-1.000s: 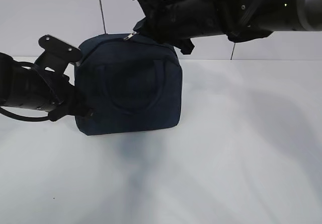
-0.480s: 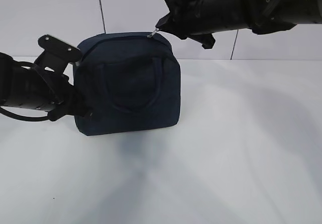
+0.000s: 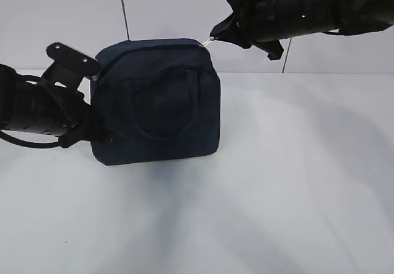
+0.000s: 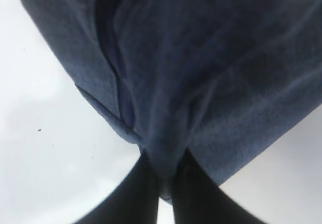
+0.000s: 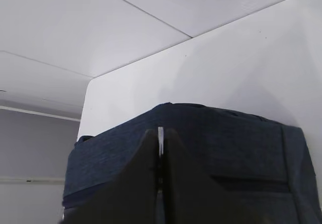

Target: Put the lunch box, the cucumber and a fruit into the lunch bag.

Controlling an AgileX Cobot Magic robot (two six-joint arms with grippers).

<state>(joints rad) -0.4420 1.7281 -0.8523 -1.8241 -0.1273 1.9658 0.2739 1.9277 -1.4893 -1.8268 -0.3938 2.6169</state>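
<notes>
The navy lunch bag (image 3: 157, 101) stands upright on the white table, handle loop facing the exterior camera. My left gripper (image 3: 101, 135) is at its lower left side; in the left wrist view it (image 4: 166, 176) is shut on a pinched fold of bag fabric (image 4: 166, 153). My right gripper (image 3: 215, 35) reaches in from the upper right and is shut on the silver zipper pull (image 3: 207, 40) at the bag's top right corner. The pull (image 5: 160, 133) shows as a thin silver strip between the fingers, above the bag (image 5: 226, 148). The lunch box, cucumber and fruit are out of view.
The white table (image 3: 295, 181) stretches in front of and to the right of the bag. A pale wall stands close behind, with a thin dark vertical line (image 3: 124, 9) above the bag. The table's far edge (image 5: 151, 58) shows in the right wrist view.
My right gripper has travelled to the right along the bag's top with the zipper pull, from near the middle to the right corner. The left arm and the bag have stayed put.
</notes>
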